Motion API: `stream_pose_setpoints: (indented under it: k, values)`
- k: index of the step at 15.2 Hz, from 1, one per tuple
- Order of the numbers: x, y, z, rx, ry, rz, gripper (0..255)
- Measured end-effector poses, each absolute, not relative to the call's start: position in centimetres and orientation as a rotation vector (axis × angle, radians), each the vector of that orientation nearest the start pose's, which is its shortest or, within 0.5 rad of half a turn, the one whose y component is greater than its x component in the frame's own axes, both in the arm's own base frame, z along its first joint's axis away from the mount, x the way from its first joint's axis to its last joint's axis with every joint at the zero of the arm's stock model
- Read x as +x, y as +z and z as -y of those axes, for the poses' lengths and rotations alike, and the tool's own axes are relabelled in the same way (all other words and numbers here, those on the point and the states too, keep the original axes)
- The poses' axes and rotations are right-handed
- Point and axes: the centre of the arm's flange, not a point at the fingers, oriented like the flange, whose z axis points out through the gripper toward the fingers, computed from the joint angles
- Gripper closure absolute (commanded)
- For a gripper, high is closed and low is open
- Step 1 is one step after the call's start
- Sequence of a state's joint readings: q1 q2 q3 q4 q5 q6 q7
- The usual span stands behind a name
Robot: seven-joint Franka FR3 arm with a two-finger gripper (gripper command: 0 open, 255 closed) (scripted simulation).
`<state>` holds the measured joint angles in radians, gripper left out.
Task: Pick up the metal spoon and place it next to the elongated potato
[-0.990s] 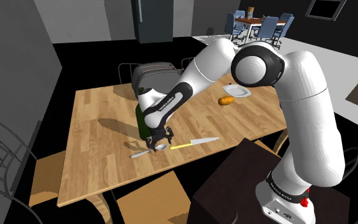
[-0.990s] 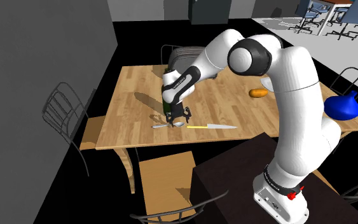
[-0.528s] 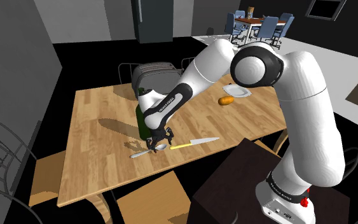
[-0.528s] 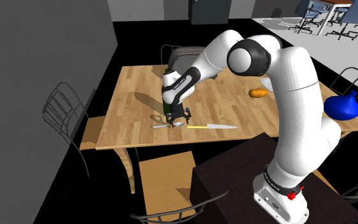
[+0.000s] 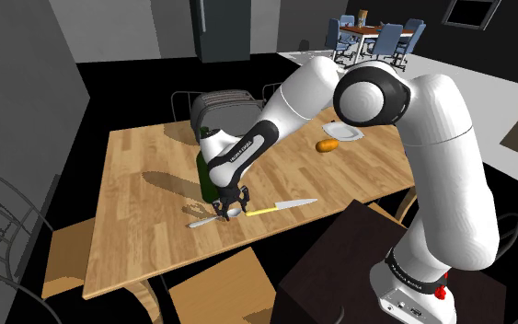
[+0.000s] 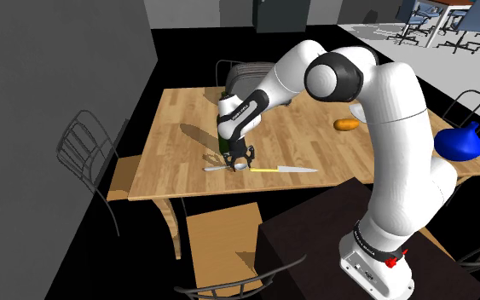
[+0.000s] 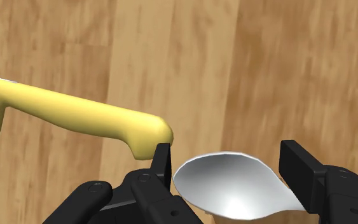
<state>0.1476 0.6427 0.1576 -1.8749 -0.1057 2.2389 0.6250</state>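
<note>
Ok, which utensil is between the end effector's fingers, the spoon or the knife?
The spoon: its shiny bowl sits between the fingers of the end effector. The yellow-handled knife lies outside them, its handle end beside one finger.

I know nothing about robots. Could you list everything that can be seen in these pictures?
spoon: one, silvery, on the table between the claw's open fingers
knife: one, yellow handle and pale blade, lying beside the spoon
potato: one, orange-brown, far side of the table
plate: one, white, just beyond the potato
toaster: one, grey, at the table's far edge
bottle-like thing: one, dark green, behind the claw
vase: one, blue, second exterior view's right
table: one, wooden
chairs: several, wooden seats, around the table
stand: one, dark box
arm: one, white with dark joints
claw: one, black, over the spoon's bowl
</note>
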Motion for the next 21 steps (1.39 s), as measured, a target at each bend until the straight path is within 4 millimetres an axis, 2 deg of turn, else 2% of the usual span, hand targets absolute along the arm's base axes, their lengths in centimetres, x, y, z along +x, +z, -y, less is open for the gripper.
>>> stream_pose_setpoints:
  k: [5,21]
  values:
    - [57.7,15.6,-17.7,-3.187,0.406,-0.419,255]
    - [57.7,24.0,-17.7,-3.187,0.405,-0.419,255]
